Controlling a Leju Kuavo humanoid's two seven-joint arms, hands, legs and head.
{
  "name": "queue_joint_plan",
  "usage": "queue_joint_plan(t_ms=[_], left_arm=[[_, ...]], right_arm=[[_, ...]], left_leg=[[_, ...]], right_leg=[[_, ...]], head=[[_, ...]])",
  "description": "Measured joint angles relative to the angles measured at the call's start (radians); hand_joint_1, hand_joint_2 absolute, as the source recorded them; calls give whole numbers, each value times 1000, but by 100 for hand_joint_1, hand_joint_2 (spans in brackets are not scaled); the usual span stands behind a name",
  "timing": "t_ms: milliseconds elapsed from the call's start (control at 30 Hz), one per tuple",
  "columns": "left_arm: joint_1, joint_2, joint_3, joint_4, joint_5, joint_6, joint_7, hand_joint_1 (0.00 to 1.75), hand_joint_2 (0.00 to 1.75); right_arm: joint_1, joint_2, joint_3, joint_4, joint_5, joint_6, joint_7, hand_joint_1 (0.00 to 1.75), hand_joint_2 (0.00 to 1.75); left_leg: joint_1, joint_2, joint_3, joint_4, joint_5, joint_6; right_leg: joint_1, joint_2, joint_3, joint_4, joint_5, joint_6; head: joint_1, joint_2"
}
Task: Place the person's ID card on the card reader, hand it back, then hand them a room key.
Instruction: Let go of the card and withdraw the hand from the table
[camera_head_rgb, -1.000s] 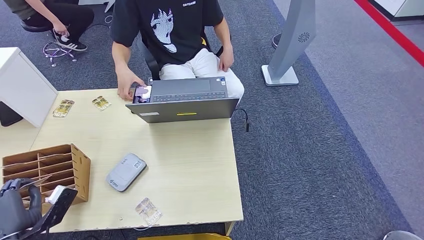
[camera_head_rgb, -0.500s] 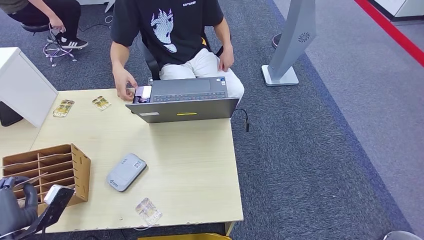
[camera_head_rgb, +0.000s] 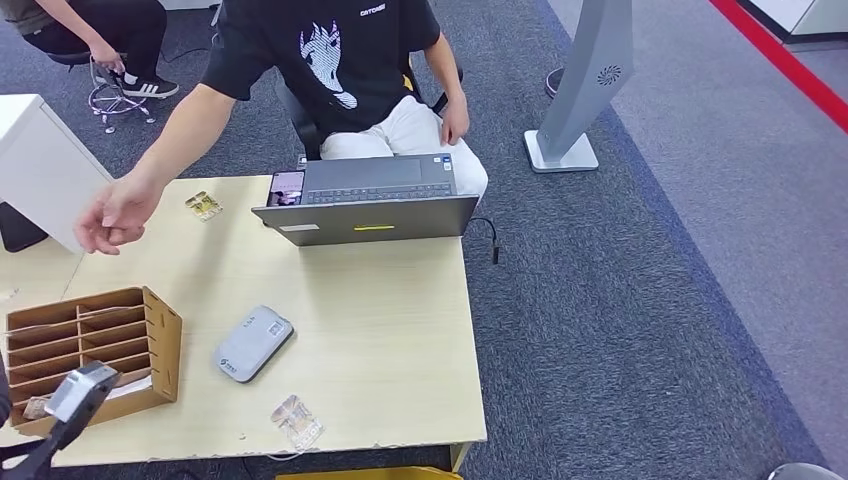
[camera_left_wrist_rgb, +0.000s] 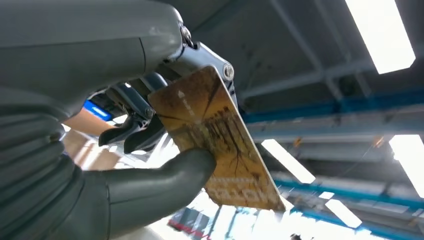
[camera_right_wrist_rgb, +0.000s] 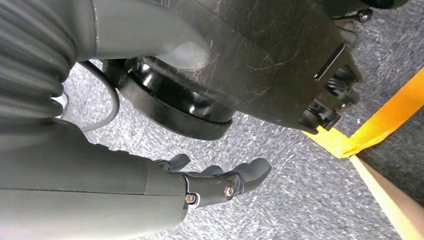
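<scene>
Left hand (camera_left_wrist_rgb: 100, 165) pinched a gold-patterned room key card (camera_left_wrist_rgb: 220, 145) between thumb and fingers, card tilted upward toward ceiling lights. Right hand (camera_right_wrist_rgb: 200, 185) hung over grey carpet, fingers loosely extended, holding nothing. Person's hand (camera_head_rgb: 115, 212) reached over the table (camera_head_rgb: 380, 330); card reader (camera_head_rgb: 252, 343) lay beside the wooden organiser (camera_head_rgb: 95, 350).

Head view high, facing down onto table (camera_head_rgb: 380, 330).

Card reader (camera_head_rgb: 252, 343) between wooden rack (camera_head_rgb: 95, 343) and laptop (camera_head_rgb: 367, 199).
</scene>
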Motion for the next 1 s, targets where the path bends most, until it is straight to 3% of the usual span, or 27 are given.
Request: queue_joint_plan(t_ms=[100,267,500,1000], left_arm=[[-85,85,24,69,23,-71,5,175,175],[-174,140,27,192,-19,-139,0,175,175],[-238,157,14,305,-34,-165,21,175,175],[-276,149,-33,381,-30,-174,36,175,175]], right_arm=[[-16,0,8,13,1,8,-19,0,175],[-42,0,22,43,-2,13,-43,0,175],[-65,0,33,71,-3,21,-48,0,175],[-73,0,43,91,-8,21,-57,0,175]], left_leg=[[0,0,0,0,2,-2],[1,0,1,0,3,-3],[0,1,1,0,4,-3],[0,8,1,0,1,-2]], right_leg=[[0,0,0,1,1,-1],[1,0,-1,2,2,-3],[1,1,-1,2,3,-4],[1,7,-3,1,3,-4]], head=[[-1,0],[-2,0],[-1,0],[-1,0]])
